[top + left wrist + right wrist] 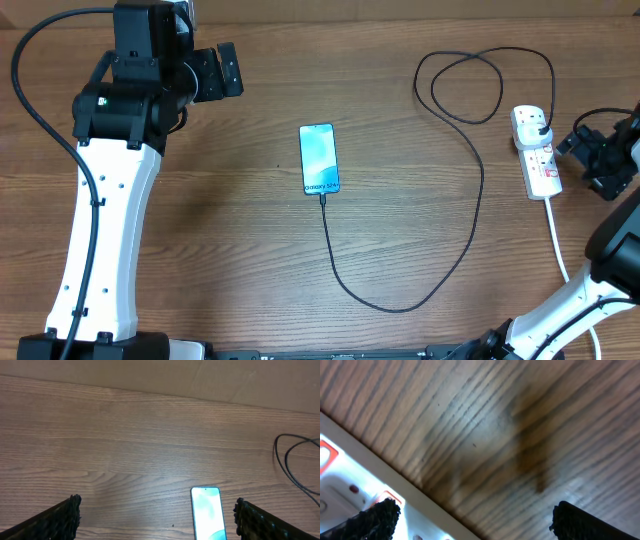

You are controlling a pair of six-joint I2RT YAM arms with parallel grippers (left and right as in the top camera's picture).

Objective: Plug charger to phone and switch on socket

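1. Ribbed black fingers (375, 517) of the right gripper (585, 165) frame the wrist view, jaws spread wide and empty, just beside the socket (537, 150) at 3 o'clock on the table (200, 200).
2. Phone (319, 159), a slim glassy rectangle with a pale blue "Galaxy" screen, lies flat at table centre.
3. Its 6 o'clock edge meets the connector tip (323, 198) of the charger (470, 200); that step looks done.
4. Thin, limp and black, the cable sweeps toward 6 o'clock, climbs past 3 and loops at 1 o'clock. It ends at a white plug (540, 128) seated in the socket.
5. Smooth white plastic forms the elongated strip, which carries red switches (326, 455). A thicker white cord (556, 235) trails toward 5 o'clock. Whether a switch is on cannot be told; pressing it appears to be what remains.
6. Left gripper (220, 75) hovers at 10 o'clock, jaws wide and empty, well apart from the phone.
7. Matte brown wood grain covers the tabletop.
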